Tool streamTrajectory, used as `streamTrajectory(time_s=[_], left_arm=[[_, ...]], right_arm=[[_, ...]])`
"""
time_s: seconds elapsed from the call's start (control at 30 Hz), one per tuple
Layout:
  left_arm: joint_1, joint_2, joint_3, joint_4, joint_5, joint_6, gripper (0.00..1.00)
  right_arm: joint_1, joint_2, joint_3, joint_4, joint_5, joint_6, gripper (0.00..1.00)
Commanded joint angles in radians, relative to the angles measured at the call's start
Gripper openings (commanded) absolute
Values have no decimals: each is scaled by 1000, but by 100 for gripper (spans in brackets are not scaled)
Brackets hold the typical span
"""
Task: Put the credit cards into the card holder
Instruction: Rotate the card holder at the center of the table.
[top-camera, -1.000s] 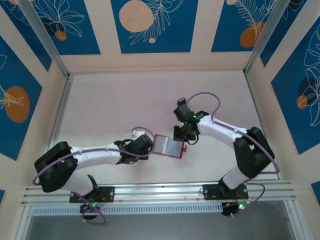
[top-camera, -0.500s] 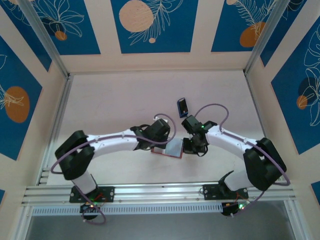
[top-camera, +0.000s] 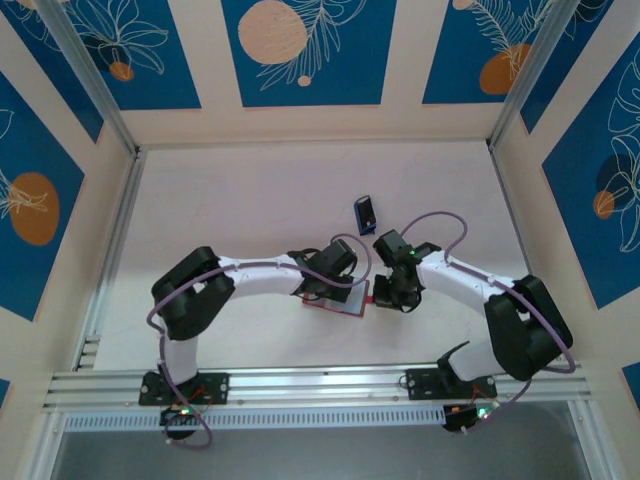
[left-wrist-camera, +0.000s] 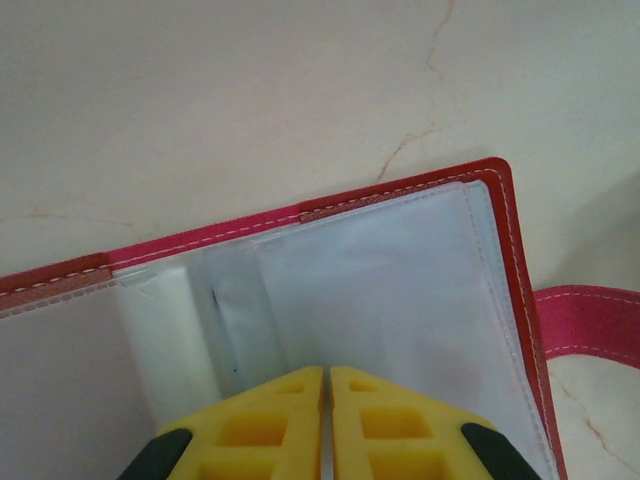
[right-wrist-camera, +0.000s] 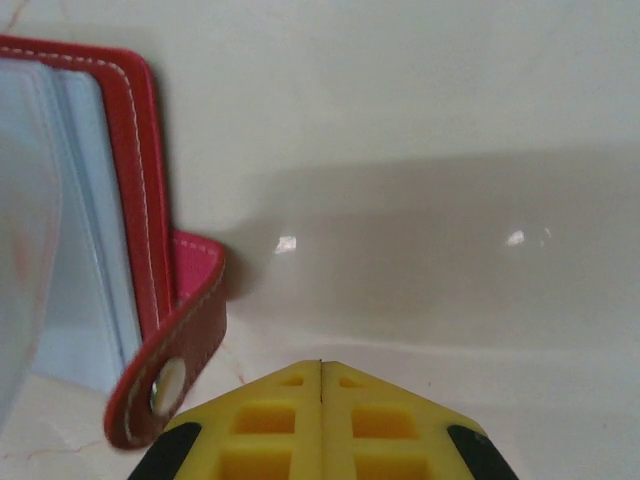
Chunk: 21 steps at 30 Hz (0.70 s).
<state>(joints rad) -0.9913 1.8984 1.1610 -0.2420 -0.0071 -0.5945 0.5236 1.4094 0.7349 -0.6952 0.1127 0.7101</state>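
Note:
The red card holder (top-camera: 322, 303) lies open on the pale table, partly under both grippers. A blue credit card (top-camera: 366, 213) with a dark patch lies apart, behind it. My left gripper (top-camera: 345, 289) hangs shut just over the holder. In the left wrist view its yellow fingertips (left-wrist-camera: 327, 372) meet over the clear pockets (left-wrist-camera: 400, 290), with nothing seen between them. My right gripper (top-camera: 380, 294) is shut and empty at the holder's right edge. In the right wrist view it (right-wrist-camera: 320, 365) sits beside the snap-button tab (right-wrist-camera: 170, 375) and the red edge (right-wrist-camera: 135, 170).
Aluminium rails (top-camera: 320, 382) run along the near edge, and patterned walls close in the table (top-camera: 230, 200) at the back and both sides. The holder's pink strap (left-wrist-camera: 590, 318) sticks out to the right on the tabletop.
My left arm has swung right, from the holder's left edge to over its pockets. The right arm has drawn back to the holder's right edge, uncovering the blue card.

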Motion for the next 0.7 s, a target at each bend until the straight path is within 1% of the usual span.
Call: streamTrajectory(time_s=[0.0, 0.2, 0.53, 0.67], left_arm=[[-4, 15, 2, 19, 29, 2, 9], [-4, -4, -36, 26, 9, -19, 9], [1, -61, -123, 46, -48, -117, 8], [4, -99, -145, 35, -68, -136, 8]], right_arm=[[-6, 46, 17, 43, -44, 2, 0], [-7, 129, 75, 82, -52, -6, 0], [-7, 246, 185, 182, -96, -27, 0], [-21, 265, 231, 174, -91, -40, 0]])
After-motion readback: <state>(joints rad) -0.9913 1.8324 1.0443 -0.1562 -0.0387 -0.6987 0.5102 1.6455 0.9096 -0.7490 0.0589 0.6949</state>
